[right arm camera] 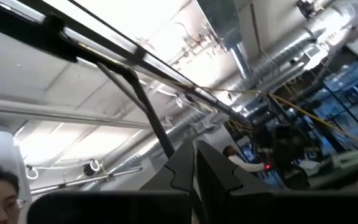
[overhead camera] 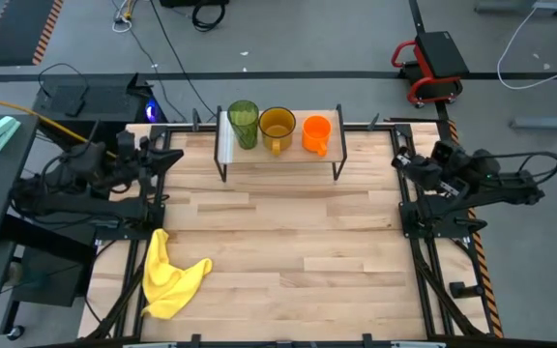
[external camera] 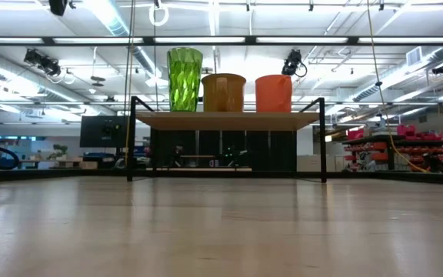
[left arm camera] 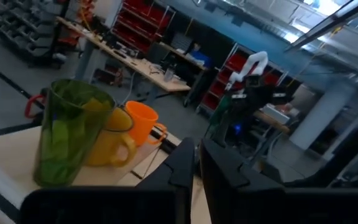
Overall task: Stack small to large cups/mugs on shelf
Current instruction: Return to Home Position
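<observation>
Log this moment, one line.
shelf: green tumbler, yellow mug, orange mug | left gripper: shut, left edge | right gripper: shut, right edge

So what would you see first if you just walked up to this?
Three bright cups stand in a row on the little shelf at the table's far edge: a green tumbler, an amber mug and an orange mug. Next, a crumpled yellow cloth lies near the table's near-left corner. The left arm and right arm wait at the sides.

Orange mug (left arm camera: pixel 143 121) beside yellow mug (left arm camera: pixel 112 148).
</observation>
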`<state>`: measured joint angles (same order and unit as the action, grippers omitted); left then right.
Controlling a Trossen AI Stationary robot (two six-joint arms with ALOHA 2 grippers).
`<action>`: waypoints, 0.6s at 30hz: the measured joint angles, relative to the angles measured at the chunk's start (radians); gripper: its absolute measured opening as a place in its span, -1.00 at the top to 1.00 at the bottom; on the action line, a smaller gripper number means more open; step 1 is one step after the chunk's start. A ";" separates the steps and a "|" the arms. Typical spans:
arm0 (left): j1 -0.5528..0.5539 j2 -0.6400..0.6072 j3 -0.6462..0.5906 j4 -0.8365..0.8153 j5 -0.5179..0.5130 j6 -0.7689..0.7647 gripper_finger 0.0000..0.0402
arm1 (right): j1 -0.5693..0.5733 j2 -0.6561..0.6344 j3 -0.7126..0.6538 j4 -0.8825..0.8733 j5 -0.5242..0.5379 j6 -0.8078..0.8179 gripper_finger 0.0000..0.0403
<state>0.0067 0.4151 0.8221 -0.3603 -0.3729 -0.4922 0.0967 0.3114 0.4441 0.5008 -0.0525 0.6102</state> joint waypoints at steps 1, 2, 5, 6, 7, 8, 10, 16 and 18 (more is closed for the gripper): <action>0.000 -0.015 -0.018 0.009 0.005 0.000 0.82 | 0.000 -0.010 -0.016 -0.004 0.007 0.003 0.88; 0.000 -0.027 -0.033 0.013 0.004 -0.001 0.82 | 0.000 -0.017 -0.031 -0.005 0.021 0.014 0.88; 0.000 -0.061 -0.081 0.019 0.005 -0.020 0.85 | 0.000 -0.029 -0.085 0.028 0.060 0.048 0.89; 0.000 -0.071 -0.095 0.025 0.005 -0.021 0.85 | 0.000 -0.027 -0.104 0.057 0.062 0.050 0.89; 0.000 -0.079 -0.110 0.033 0.005 -0.022 0.86 | 0.000 -0.027 -0.123 0.086 0.062 0.051 0.89; 0.000 -0.087 -0.126 0.048 0.006 -0.023 0.87 | 0.000 -0.027 -0.142 0.126 0.061 0.051 0.89; 0.000 -0.102 -0.158 0.077 0.013 -0.029 0.88 | 0.000 -0.028 -0.181 0.209 0.062 0.053 0.89; 0.000 -0.142 -0.242 0.125 0.031 -0.050 0.86 | 0.000 -0.027 -0.311 0.378 0.061 0.078 0.88; 0.000 -0.159 -0.260 0.134 0.031 -0.055 0.84 | 0.000 -0.028 -0.344 0.425 0.058 0.079 0.88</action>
<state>0.0071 0.2561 0.5624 -0.2263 -0.3420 -0.5467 0.0967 0.2838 0.1005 0.9263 0.0060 0.6888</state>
